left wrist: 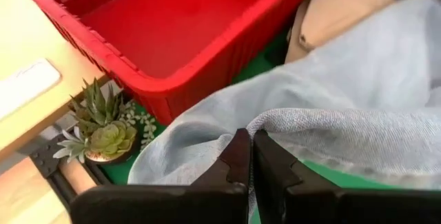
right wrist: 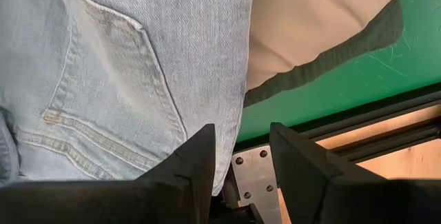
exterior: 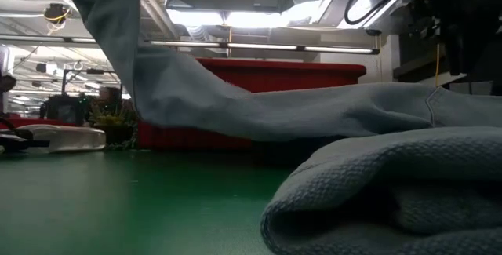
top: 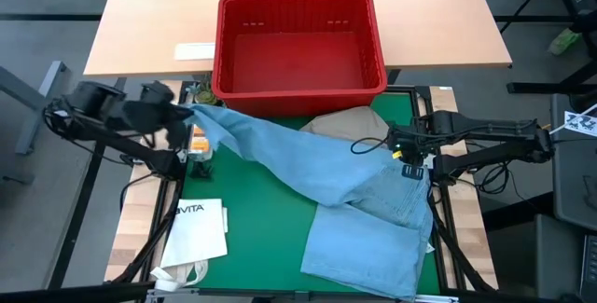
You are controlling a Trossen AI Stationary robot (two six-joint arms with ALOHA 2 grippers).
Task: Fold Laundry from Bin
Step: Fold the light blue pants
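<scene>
Green mat [top: 270, 219] on bench | left gripper [left wrist: 249, 156] clamped on jeans [top: 373, 219] leg end beside empty bin [top: 298, 42] | right gripper [right wrist: 241, 155] parted at waistband edge | advice: pull leg taut, lay flat | khaki garment [top: 350, 121] under jeans; succulent [left wrist: 103, 124], VITA bag [top: 196, 228] near

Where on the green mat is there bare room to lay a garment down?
The bare mat lies between the paper bag and the jeans. The bin looks empty too. The right side is crowded: the jeans are piled there, partly over the tan garment, by the right gripper.
</scene>
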